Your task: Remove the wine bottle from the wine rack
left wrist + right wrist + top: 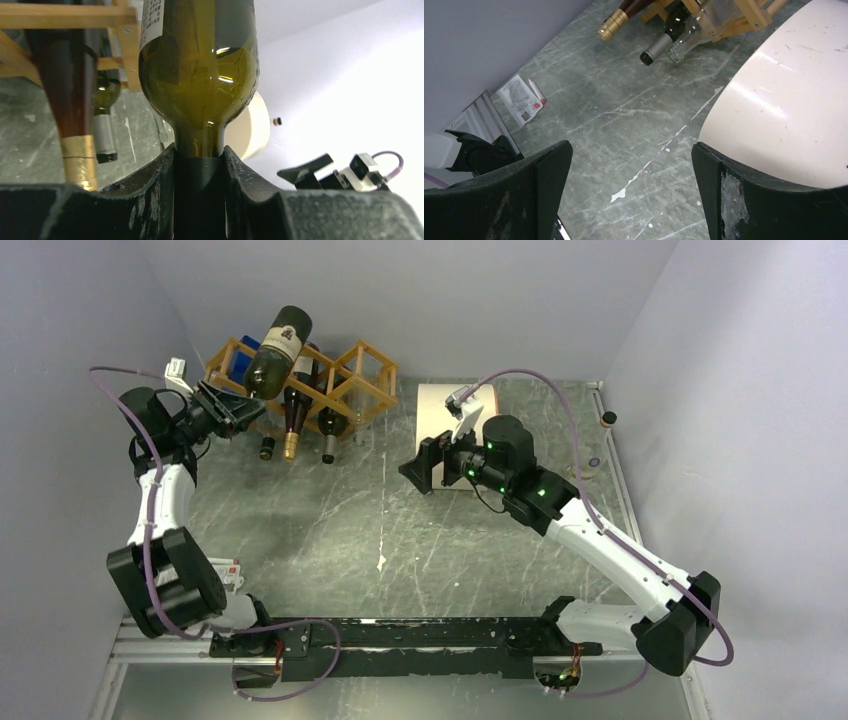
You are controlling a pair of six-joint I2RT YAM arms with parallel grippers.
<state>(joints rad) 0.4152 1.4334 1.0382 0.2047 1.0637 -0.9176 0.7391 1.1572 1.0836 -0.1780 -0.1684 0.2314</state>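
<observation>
A dark green wine bottle (278, 350) with a white label is tilted, base up and back, over the left cells of the honey-brown wooden wine rack (362, 378). My left gripper (240, 408) is shut on its neck. In the left wrist view the bottle (200, 65) rises straight out of the left gripper (200, 165), both black fingers (150, 185) pressed against the neck's dark capsule, with rack bars (65, 17) to the left. My right gripper (425, 468) hovers open over the table at mid-right, empty (631, 165).
Other bottles lie in the rack, necks toward me: one gold-foiled (291, 445) (613, 22), one silver-capped (329, 445) (655, 50). A cream drum (440, 405) (784, 110) stands right beside the right gripper. A paper card (228, 572) lies near the left arm's base. Walls close in on three sides.
</observation>
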